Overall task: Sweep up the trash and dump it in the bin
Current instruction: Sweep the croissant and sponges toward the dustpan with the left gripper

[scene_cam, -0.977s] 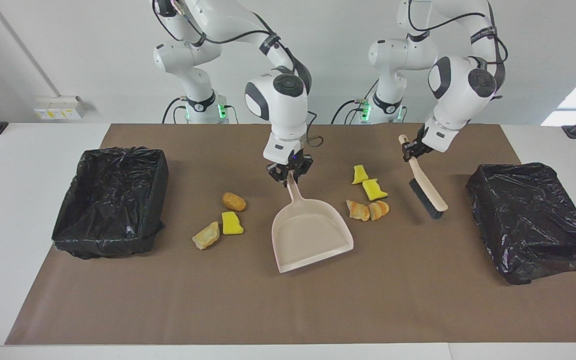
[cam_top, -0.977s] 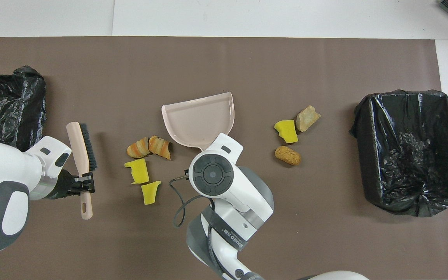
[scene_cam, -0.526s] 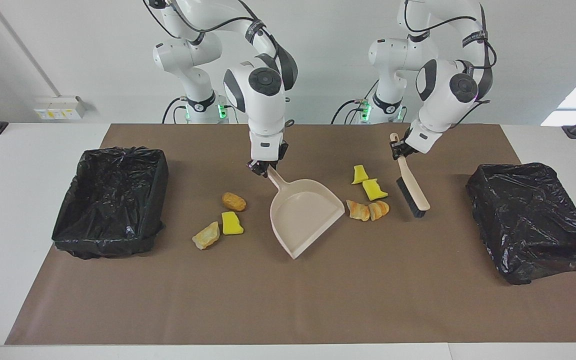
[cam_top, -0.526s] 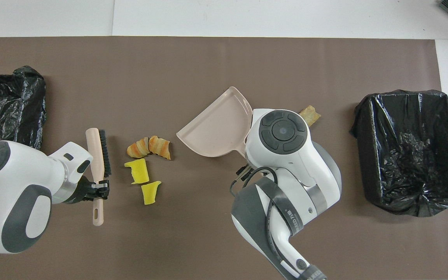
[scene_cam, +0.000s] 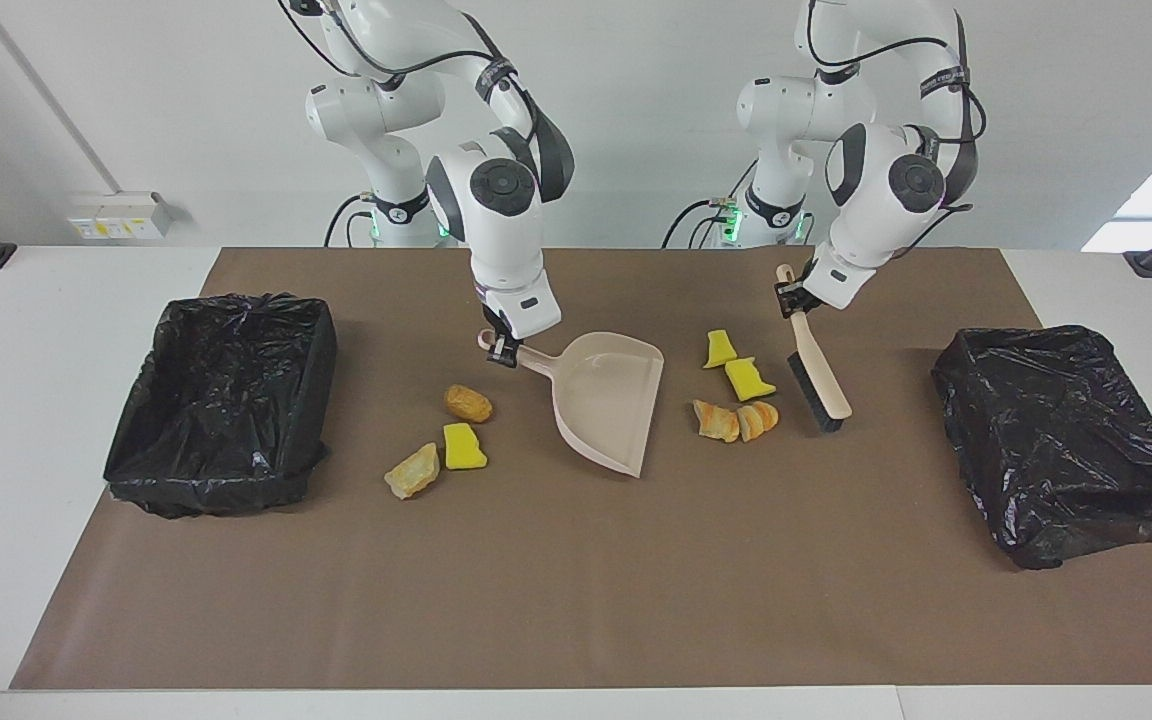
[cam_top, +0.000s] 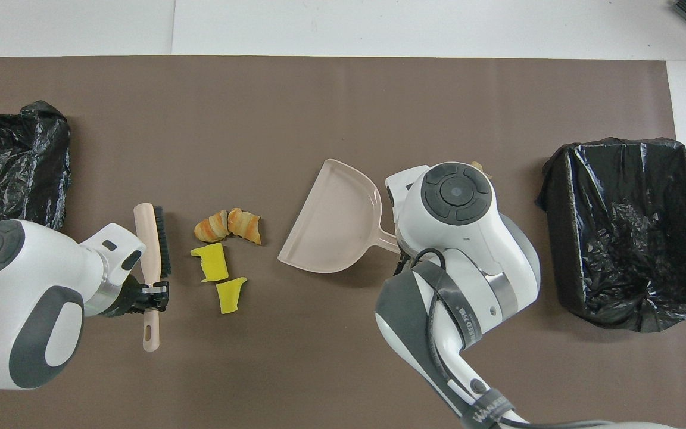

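My right hand [scene_cam: 502, 350] clamps dustpan [scene_cam: 608, 400] handle, left hand [scene_cam: 792, 300] grips brush [scene_cam: 816, 372]; trash [scene_cam: 736, 400] beside dustpan probably light, soft, sweepable.

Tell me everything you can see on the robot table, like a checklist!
Surface: brown mat on a white table.
Job's things: trash in two clusters, four pieces between the dustpan and the brush, three pieces toward the right arm's end; two black-lined bins, one at each end.
Clutter: nothing seen.
Grippers: right gripper shut on dustpan handle; left gripper shut on brush handle.
Cables: black cables along both arms.
Surroundings: white wall, wall sockets.
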